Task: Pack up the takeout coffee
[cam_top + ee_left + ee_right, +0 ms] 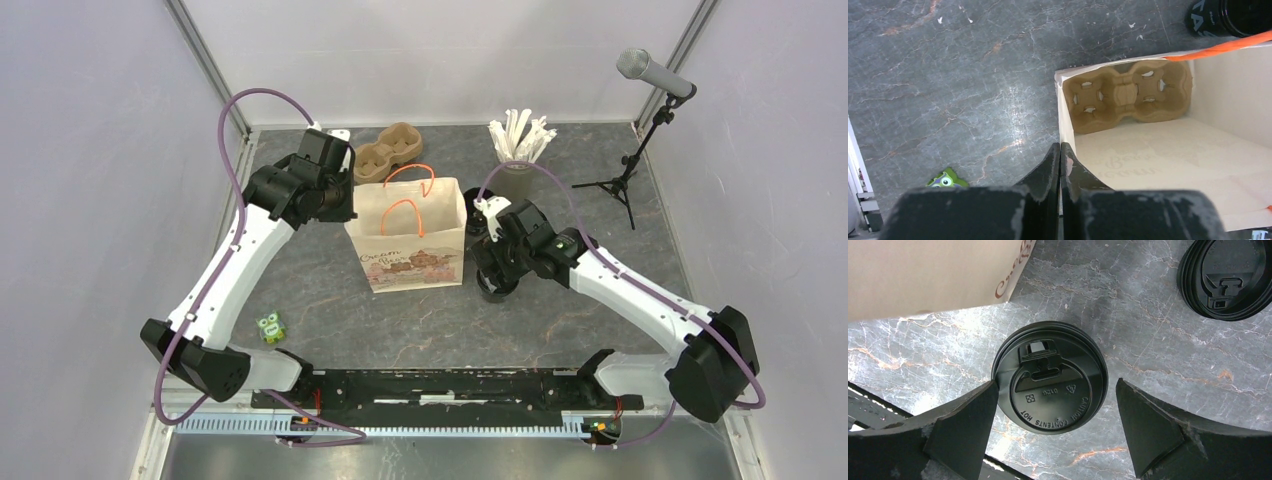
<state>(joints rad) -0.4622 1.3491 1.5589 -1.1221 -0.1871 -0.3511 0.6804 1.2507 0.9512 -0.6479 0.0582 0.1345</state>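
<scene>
The takeout coffee (1050,377), a black cup with a round black lid, stands on the table right of the paper bag (405,240). In the top view it is mostly hidden under my right gripper (492,270). My right gripper (1055,390) is open above it, with one finger on each side of the lid; the left finger is close to the rim and the right one is apart. A second black lidded cup (1228,277) stands just beyond. My left gripper (1060,147) is shut on the bag's rim (1064,125) at its left end (345,205).
A brown pulp carrier (1128,95) lies in the bottom of the bag, and another (388,152) sits behind the bag. A grey cup of white sticks (520,150) stands at the back right beside a microphone stand (640,130). A green owl toy (271,327) lies front left.
</scene>
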